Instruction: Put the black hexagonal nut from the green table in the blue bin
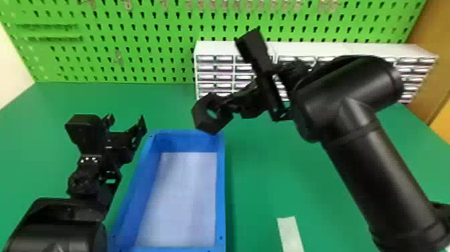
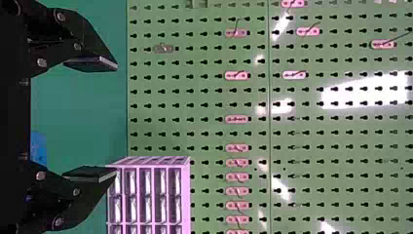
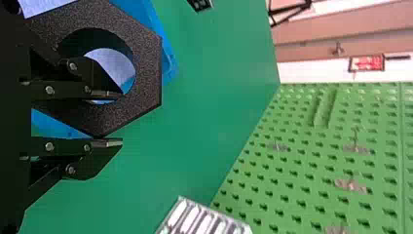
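Held up over the far right corner of the blue bin (image 1: 221, 187) is the black hexagonal nut (image 1: 201, 117), with my right gripper (image 1: 222, 104) shut on its wall. In the right wrist view the nut (image 3: 146, 73) has one finger of the right gripper (image 3: 109, 117) in its hole and the other against its outer side; part of the blue bin (image 3: 160, 44) shows behind it. My left gripper (image 1: 127, 122) is at the bin's left side, open and holding nothing; in the left wrist view the left gripper (image 2: 92, 119) has its fingers wide apart.
A white drawer cabinet (image 1: 214, 48) stands at the back of the green table (image 1: 261, 174), before a green pegboard (image 1: 140, 33). A pale strip (image 1: 290, 231) lies on the table right of the bin. White lining covers the bin's floor.
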